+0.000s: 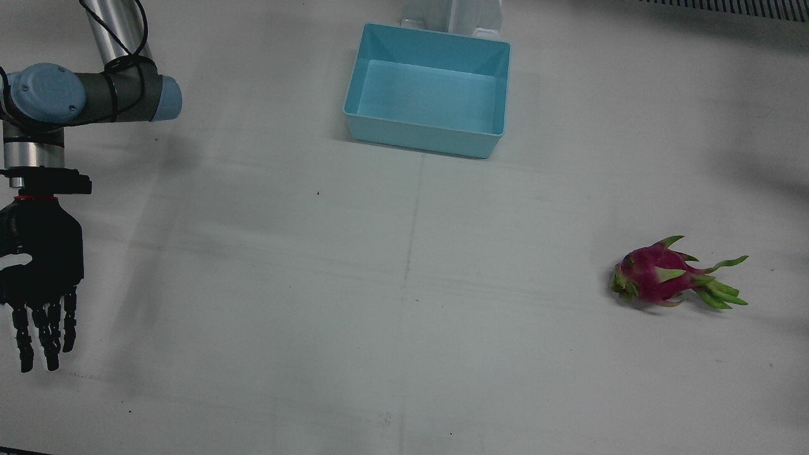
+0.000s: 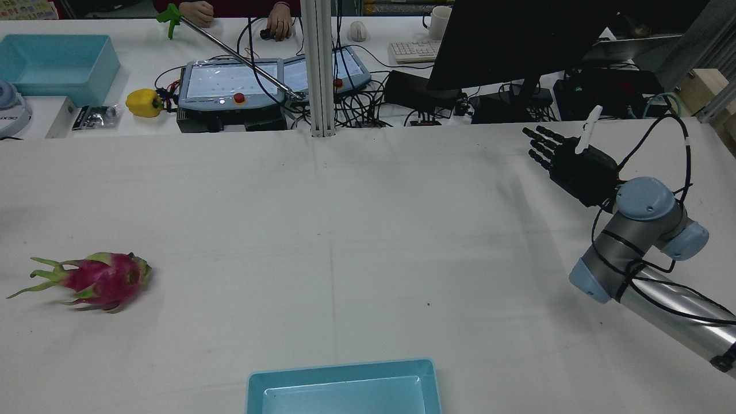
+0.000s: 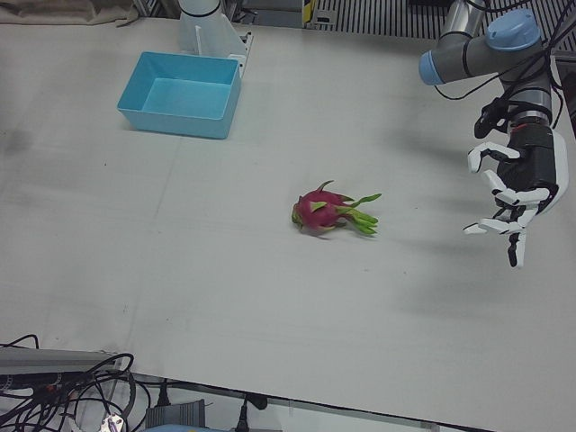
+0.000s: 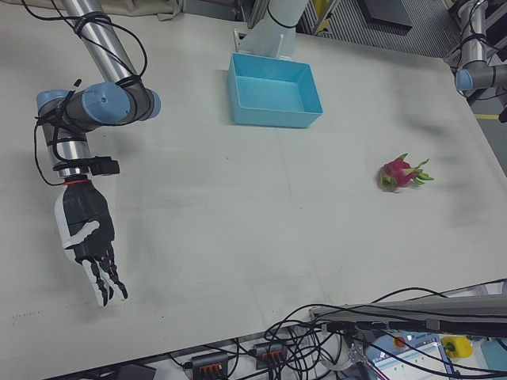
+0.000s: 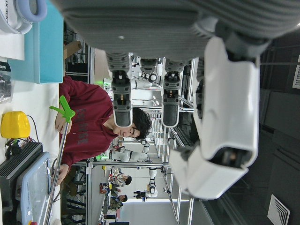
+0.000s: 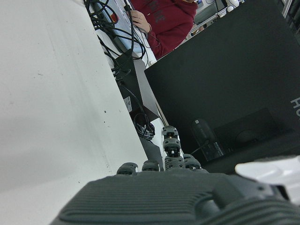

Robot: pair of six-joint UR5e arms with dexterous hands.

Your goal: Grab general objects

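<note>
A pink dragon fruit (image 1: 660,275) with green scales lies on its side on the white table, on my left arm's half; it also shows in the rear view (image 2: 103,279), left-front view (image 3: 322,211) and right-front view (image 4: 398,174). My left hand (image 3: 513,193), white-fingered, hangs open and empty above the table, well off to the side of the fruit. My right hand (image 1: 38,278), black, is open and empty over the far opposite side of the table; it also shows in the rear view (image 2: 566,158) and right-front view (image 4: 87,237).
An empty light-blue bin (image 1: 426,136) stands at the table's robot-side edge, midway between the arms. Beyond the far edge is a desk with teach pendants (image 2: 230,86), cables, a monitor (image 2: 517,40), a yellow pepper (image 2: 144,103) and a person.
</note>
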